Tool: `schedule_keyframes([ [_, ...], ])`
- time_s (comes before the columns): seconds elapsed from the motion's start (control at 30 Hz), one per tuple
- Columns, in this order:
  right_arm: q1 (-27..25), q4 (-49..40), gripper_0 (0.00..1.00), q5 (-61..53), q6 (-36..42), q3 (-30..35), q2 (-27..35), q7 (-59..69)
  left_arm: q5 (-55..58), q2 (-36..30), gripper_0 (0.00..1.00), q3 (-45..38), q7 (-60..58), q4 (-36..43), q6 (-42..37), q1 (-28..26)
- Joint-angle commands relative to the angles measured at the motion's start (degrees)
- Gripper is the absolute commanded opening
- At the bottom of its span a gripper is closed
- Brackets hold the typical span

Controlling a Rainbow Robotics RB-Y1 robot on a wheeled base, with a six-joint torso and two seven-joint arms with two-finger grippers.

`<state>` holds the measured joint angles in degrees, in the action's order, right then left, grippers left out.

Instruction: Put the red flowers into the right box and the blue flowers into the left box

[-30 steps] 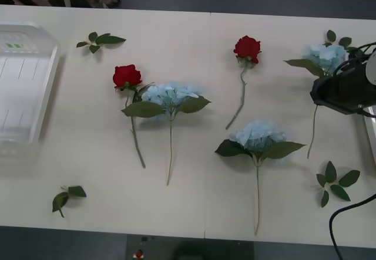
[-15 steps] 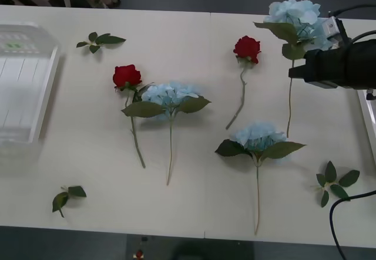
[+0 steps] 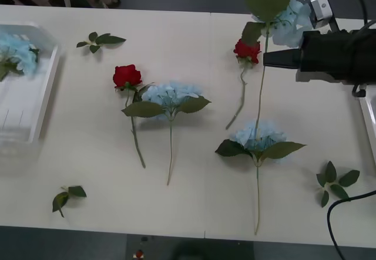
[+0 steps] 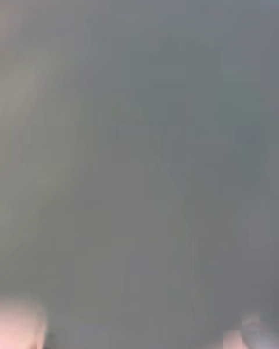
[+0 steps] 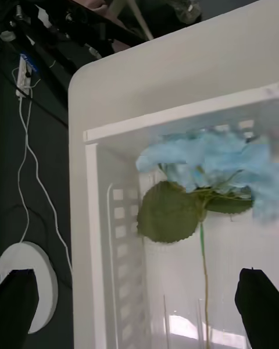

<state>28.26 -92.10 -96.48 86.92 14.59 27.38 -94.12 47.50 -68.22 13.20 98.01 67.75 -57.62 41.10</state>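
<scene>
The pale cream table [image 3: 176, 207] was evenly lit with soft shadows. The right wrist view was one grey blur.

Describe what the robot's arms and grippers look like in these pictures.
In the front view the right arm's end is a chunky black housing tapering to a dark tip, the right gripper, with a small silver-grey module on top and black cables looping off it. In the left wrist view the left gripper has two black fingers with rounded tips.

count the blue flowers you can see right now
4: one in the left box at its far end, one lifted by the right gripper, two on the table, centre-left and centre-right.
</scene>
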Motion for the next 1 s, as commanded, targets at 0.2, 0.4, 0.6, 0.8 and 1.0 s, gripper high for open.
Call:
schedule_keyframes([
  [0.2, 5.7, -1.0, 0.00, -8.5, -4.1, -4.8, -5.3, 2.1, 17.3, -1.7, 1.00, -6.4, 2.1, 9.7, -12.2, 1.0],
  [0.4, 7.7, -1.0, 0.00, -12.0, -8.3, -9.3, -7.6, 2.1, 28.1, 3.3, 1.00, -18.7, 1.0, 17.3, -14.2, -9.2],
  [0.6, 9.7, -1.0, 0.00, -14.8, -12.0, -12.4, -9.2, 1.2, 39.5, 13.2, 1.00, -30.3, -0.3, 25.9, -13.8, -21.7],
  [0.8, 12.1, -1.0, 0.00, -14.8, -12.0, -12.1, -10.2, -0.5, 38.5, 24.9, 1.00, -33.3, -1.1, 39.3, -13.7, -28.8],
  [1.0, 12.3, -1.0, 0.00, -14.4, -12.1, -12.0, -10.1, -9.2, 36.7, 37.5, 1.00, -31.9, -8.2, 53.6, -13.7, -33.4],
])
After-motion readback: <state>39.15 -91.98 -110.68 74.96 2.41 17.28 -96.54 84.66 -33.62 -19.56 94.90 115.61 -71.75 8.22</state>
